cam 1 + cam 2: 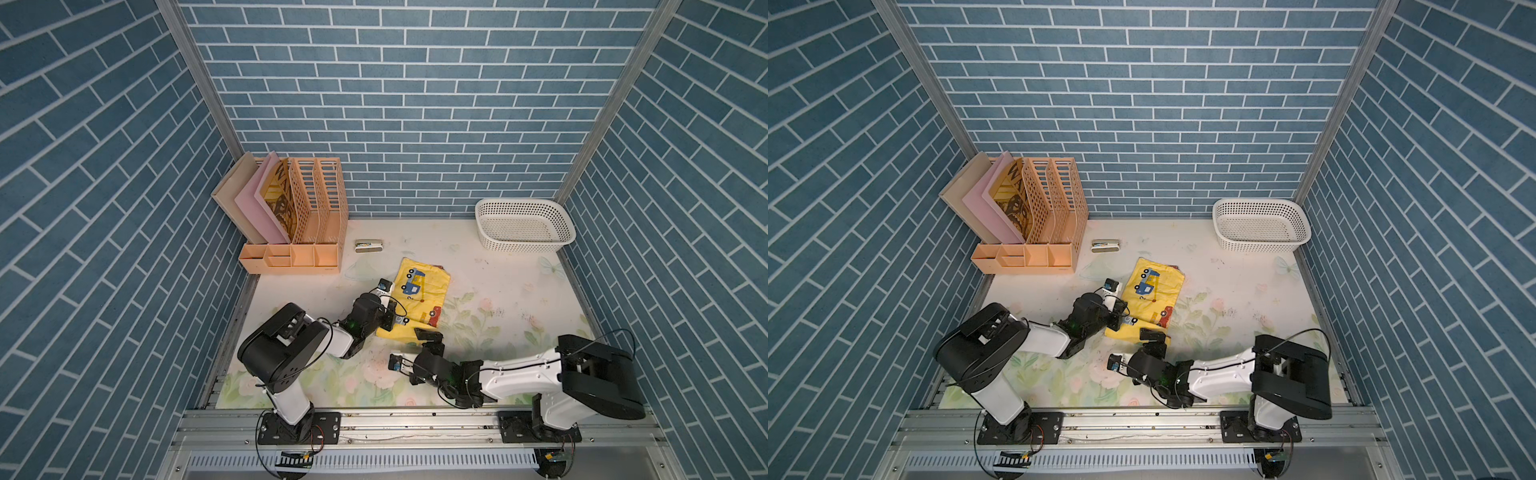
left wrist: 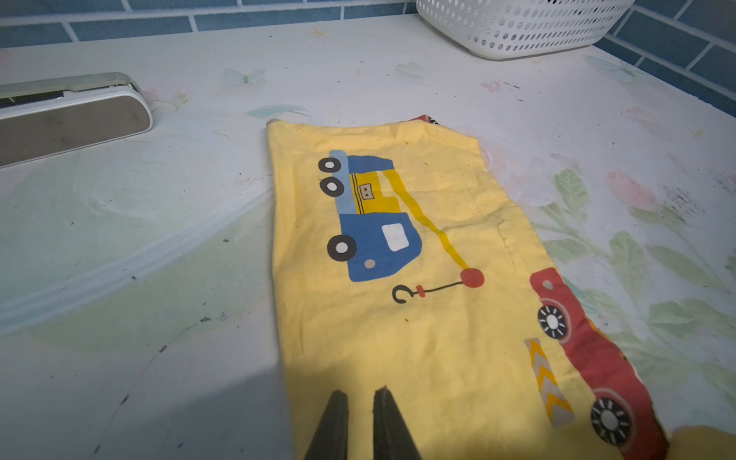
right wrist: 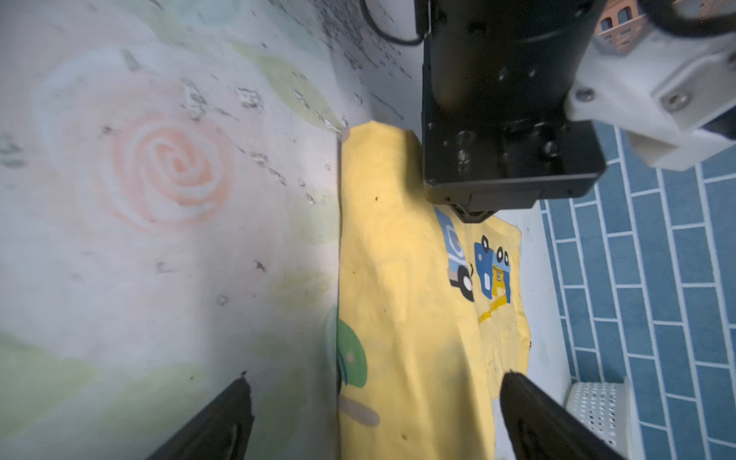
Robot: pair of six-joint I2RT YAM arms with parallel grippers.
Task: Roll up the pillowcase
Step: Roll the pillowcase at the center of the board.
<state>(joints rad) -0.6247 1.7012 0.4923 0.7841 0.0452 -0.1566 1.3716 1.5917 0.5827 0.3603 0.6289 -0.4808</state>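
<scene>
**Top views.** The pillowcase (image 1: 424, 291) lies centre frame on the floral table covering (image 1: 498, 299), well apart from the white basket (image 1: 519, 200) at upper right. Its long axis runs up the frame and leans right toward the top. The lower end looks thickened, judged to be a started roll. The left gripper (image 1: 391, 319) sits at the cloth's left edge just above that end, and the right gripper (image 1: 430, 340) at its lower right corner. Both top views agree on this layout.

**Left wrist.** The pillowcase (image 2: 418, 278) runs from the bottom of the frame up toward the basket (image 2: 517, 32). The left gripper (image 2: 360, 398) has its fingers (image 2: 336, 422) almost together, with a narrow slit between them and the tips over the cloth. No fold shows between them; whether they nip any cloth cannot be told.

**Right wrist.** The right gripper (image 3: 376, 378) stands wide and empty. It straddles the pillowcase (image 3: 406, 318) along its short lower edge, which runs straight up the frame. The left gripper (image 3: 474, 215) meets the cloth at upper centre.

**Risks, as judged.**
- Closing from this stance, the right jaws could catch the thin table covering along with the cloth, or only its top layer.
- With each gripper at a different edge, uneven travel would skew the roll off square to the long axis.
- If the left gripper lifts off, the thickened end may spring loose.
</scene>
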